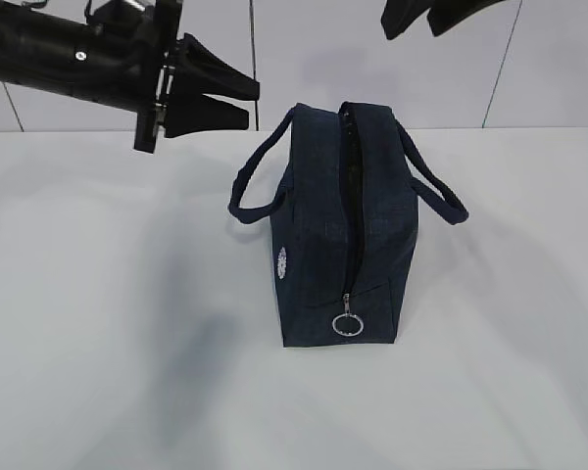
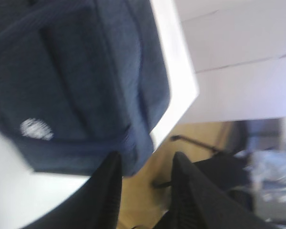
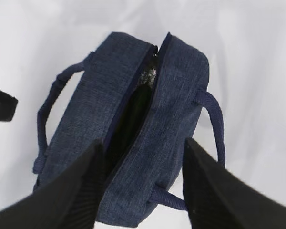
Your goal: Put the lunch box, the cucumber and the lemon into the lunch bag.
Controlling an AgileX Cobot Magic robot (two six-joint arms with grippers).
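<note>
**Both jaws are open and hold nothing**

Your left gripper (image 1: 237,102) has its jaws apart with only air between them; your right gripper (image 3: 143,183) has its jaws wide too, and nothing is in them.

The lunch bag (image 1: 345,230) stands upright in the middle of the white table (image 1: 98,323); its top zipper is open as a thin dark slit, and the silver ring pull (image 1: 345,324) hangs at the near end; you can see the cucumber inside the bag through the slit, but you cannot see the lunch box or the lemon in any view, so you cannot tell if they are inside the bag or somewhere else.

The bag looks soft and floppy to me; its cloth sides will likely bend if you push them, and the slit may close; I think the loop handles (image 1: 260,181) or the cloth edge next to the slit are the best spots to hold, since they are thin and fit between the jaws.

The left gripper hangs in the air, up and to the left of the bag, and does not touch it; in the left wrist view the bag's side and its little white logo (image 2: 36,129) sit near the fingertips (image 2: 113,164); the right gripper hangs above the bag, with the open slit just past its fingers (image 3: 93,162).
</note>
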